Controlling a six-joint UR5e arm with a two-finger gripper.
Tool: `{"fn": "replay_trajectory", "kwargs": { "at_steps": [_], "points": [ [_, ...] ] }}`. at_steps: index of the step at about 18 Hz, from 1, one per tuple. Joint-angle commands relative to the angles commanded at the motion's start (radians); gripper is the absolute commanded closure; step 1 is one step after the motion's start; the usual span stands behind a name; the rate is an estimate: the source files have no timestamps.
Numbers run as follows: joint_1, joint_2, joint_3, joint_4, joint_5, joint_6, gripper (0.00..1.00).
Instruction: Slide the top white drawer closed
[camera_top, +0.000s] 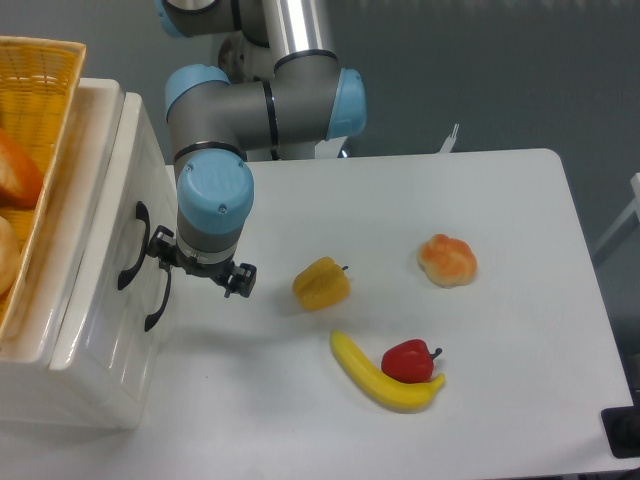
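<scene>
The arm (262, 105) reaches down over the white table (520, 200), its gripper (200, 262) just beside the fronts of the white drawer unit at the left. The top drawer (122, 215) carries a curved black handle (133, 246); a second handle (157, 296) sits below it. A yellow basket (45, 110) rests on top. On the table lie a yellow pepper (321, 283), a bun (447, 260), a banana (380, 376) and a red pepper (408, 361) touching it.

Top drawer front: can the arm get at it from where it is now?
Probably yes. The gripper hangs just beside the top drawer, near its black handle, with nothing between them. The yellow pepper and other food lie on the far side, out of the way.
</scene>
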Motion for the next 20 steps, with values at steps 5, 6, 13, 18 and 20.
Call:
{"fn": "replay_trajectory", "kwargs": {
  "at_steps": [5, 6, 13, 18, 20],
  "points": [
    [0.106, 0.009, 0.034, -0.003, 0.023, 0.04, 0.0],
    [0.129, 0.018, 0.034, -0.005, 0.025, 0.061, 0.0],
    [0.258, 0.08, 0.041, -0.006, 0.149, 0.434, 0.0],
    [0.371, 0.158, 0.029, -0.02, 0.192, 0.6, 0.0],
    [0.416, 0.192, 0.008, -0.02, 0.196, 0.635, 0.0]
  ]
}}
